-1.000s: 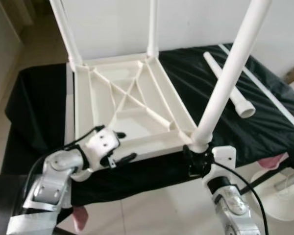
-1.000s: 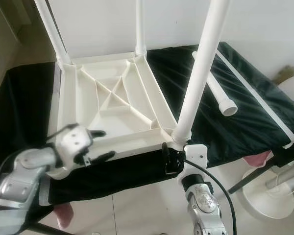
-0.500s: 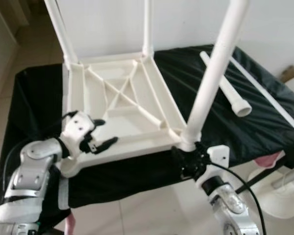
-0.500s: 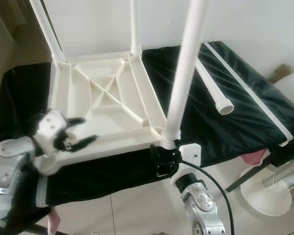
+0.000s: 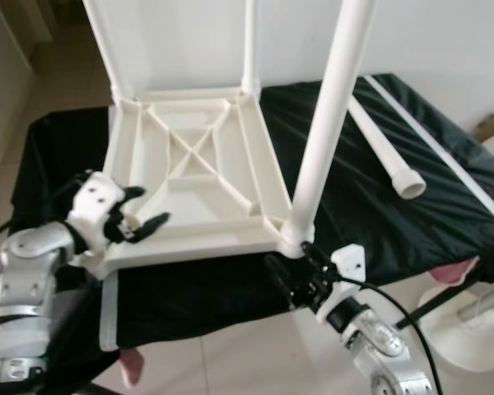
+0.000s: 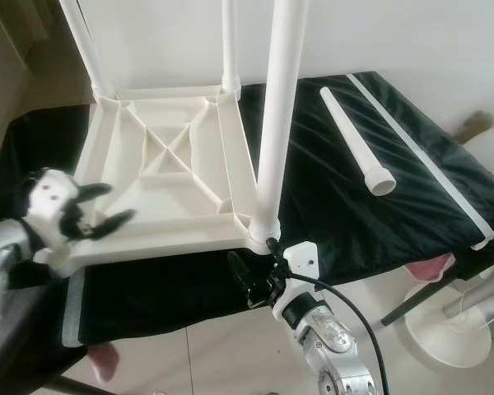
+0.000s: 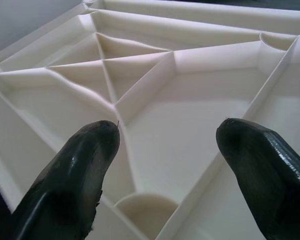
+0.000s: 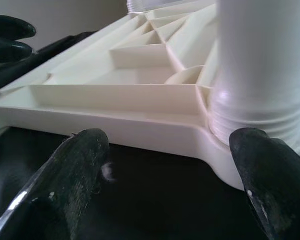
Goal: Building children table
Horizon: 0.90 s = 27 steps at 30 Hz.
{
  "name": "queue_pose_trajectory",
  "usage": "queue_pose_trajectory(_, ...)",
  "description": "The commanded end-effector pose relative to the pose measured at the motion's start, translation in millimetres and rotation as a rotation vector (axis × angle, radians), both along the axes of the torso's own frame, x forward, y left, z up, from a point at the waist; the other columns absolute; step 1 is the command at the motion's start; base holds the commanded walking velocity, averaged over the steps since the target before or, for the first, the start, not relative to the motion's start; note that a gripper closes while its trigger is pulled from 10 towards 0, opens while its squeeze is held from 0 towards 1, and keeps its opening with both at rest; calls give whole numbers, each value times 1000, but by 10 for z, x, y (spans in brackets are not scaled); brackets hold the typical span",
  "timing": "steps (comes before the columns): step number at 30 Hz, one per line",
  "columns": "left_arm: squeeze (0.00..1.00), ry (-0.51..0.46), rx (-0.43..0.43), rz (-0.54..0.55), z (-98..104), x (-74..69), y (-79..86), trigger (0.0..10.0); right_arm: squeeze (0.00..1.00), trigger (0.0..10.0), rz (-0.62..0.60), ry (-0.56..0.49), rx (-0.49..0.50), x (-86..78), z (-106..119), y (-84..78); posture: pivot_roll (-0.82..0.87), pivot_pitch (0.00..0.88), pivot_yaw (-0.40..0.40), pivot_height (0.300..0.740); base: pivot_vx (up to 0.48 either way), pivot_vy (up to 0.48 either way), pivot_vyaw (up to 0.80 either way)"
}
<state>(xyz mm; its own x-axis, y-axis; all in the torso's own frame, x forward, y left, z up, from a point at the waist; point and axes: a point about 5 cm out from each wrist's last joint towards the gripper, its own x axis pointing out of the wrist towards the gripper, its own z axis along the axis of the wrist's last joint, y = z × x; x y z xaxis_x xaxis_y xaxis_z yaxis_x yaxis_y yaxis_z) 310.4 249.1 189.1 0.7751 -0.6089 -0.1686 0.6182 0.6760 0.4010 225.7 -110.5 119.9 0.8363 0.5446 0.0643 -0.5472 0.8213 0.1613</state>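
Observation:
The white children's table top point(image 5: 206, 247) lies upside down on a black-covered table point(image 5: 370, 206). Three white legs stand in its corners: back left point(image 5: 103, 41), back right point(image 5: 249, 41), near right point(image 5: 329, 115). A fourth leg point(image 5: 383, 140) lies loose on the cloth to the right. My left gripper point(image 5: 144, 210) is open over the near left corner, its fingers point(image 7: 75, 170) reaching past the empty round socket point(image 7: 145, 212). My right gripper point(image 5: 295, 276) is open just below the near right corner, with the threaded leg base point(image 8: 260, 75) close to one finger point(image 8: 270, 175).
A long white strip point(image 5: 445, 156) lies along the cloth's right side. On the tiled floor at the right stands a white round base point(image 5: 469, 337). A white wall rises behind the table. The cloth's front edge hangs just before me.
My left gripper has moved left along the near rim to the corner with the empty socket. The right gripper is now just below the near right leg. The table top has shifted too.

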Motion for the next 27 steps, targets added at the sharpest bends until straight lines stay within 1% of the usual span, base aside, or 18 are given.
queue_pose_trajectory(1, 0, -51, -23, 128, 39, 34, 122, 10000, 0, 10000, 72, 12, 21, -60, 20, 58, 29, 38, -25, 740, 0, 0, 0)
queue_pose_trajectory(2, 0, -51, -23, 128, 39, 34, 122, 10000, 0, 10000, 72, 12, 21, -60, 20, 58, 29, 38, -25, 740, 0, 0, 0)
queue_pose_trajectory(5, 0, -64, -33, 200, 71, 61, 307, 10000, 0, 10000, 170, 17, 33, -98, 69, 107, 33, 48, -30, 740, 0, 0, 0)
queue_pose_trajectory(6, 0, -64, -33, 200, 71, 61, 307, 10000, 0, 10000, 170, 17, 33, -98, 69, 107, 33, 48, -30, 740, 0, 0, 0)
queue_pose_trajectory(7, 0, -71, -38, 225, 82, 69, 362, 10000, 0, 10000, 185, 12, 34, -94, 88, 115, 33, 51, -29, 740, 0, 0, 0)
queue_pose_trajectory(8, 0, -71, -38, 225, 82, 69, 362, 10000, 0, 10000, 185, 12, 34, -94, 88, 115, 33, 51, -29, 740, 0, 0, 0)
queue_pose_trajectory(9, 0, -76, -44, 260, 90, 84, 422, 10000, 0, 10000, 186, 9, 44, -73, 108, 117, 34, 55, -30, 740, 0, 0, 0)
queue_pose_trajectory(10, 0, -86, -53, 317, 103, 107, 513, 10000, 0, 10000, 182, -1, 58, -30, 135, 122, 39, 58, -30, 740, 0, 0, 0)
queue_pose_trajectory(11, 0, -86, -53, 317, 103, 107, 513, 10000, 0, 10000, 182, -1, 58, -30, 135, 122, 39, 58, -30, 740, 0, 0, 0)
queue_pose_trajectory(13, 0, -78, 0, 411, 74, 139, 630, 10000, 0, 10000, 165, -24, 51, 46, 153, 118, 39, 60, -27, 740, 0, 0, 0)
queue_pose_trajectory(14, 0, -77, 0, 450, 75, 152, 680, 10000, 0, 10000, 153, -34, 57, 93, 168, 117, 39, 60, -27, 740, 0, 0, 0)
queue_pose_trajectory(15, 0, -77, 0, 450, 75, 152, 680, 10000, 0, 10000, 153, -34, 57, 93, 168, 117, 39, 60, -27, 740, 0, 0, 0)
queue_pose_trajectory(18, 0, -91, -4, 524, 95, 186, 763, 10000, 0, 10000, 105, -66, 94, 224, 250, 132, 45, 68, -25, 740, 0, 0, 0)
queue_pose_trajectory(20, 0, -96, -7, 538, 99, 195, 775, 10000, 0, 10000, 94, -71, 106, 250, 271, 140, 45, 68, -25, 740, 0, 0, 0)
queue_pose_trajectory(22, 0, -120, -35, 573, 120, 227, 785, 10000, 0, 10000, 8, -81, 147, 347, 310, 137, 54, 73, -29, 740, 0, 0, 0)
queue_pose_trajectory(25, 0, -132, -46, 591, 130, 242, 788, 10000, 0, 10000, -27, -83, 157, 377, 317, 128, 53, 73, -29, 740, 0, 0, 0)
queue_pose_trajectory(27, 0, -143, -58, 609, 140, 263, 794, 10000, 0, 10000, -85, -83, 167, 409, 320, 88, 53, 76, -29, 740, 0, 0, 0)
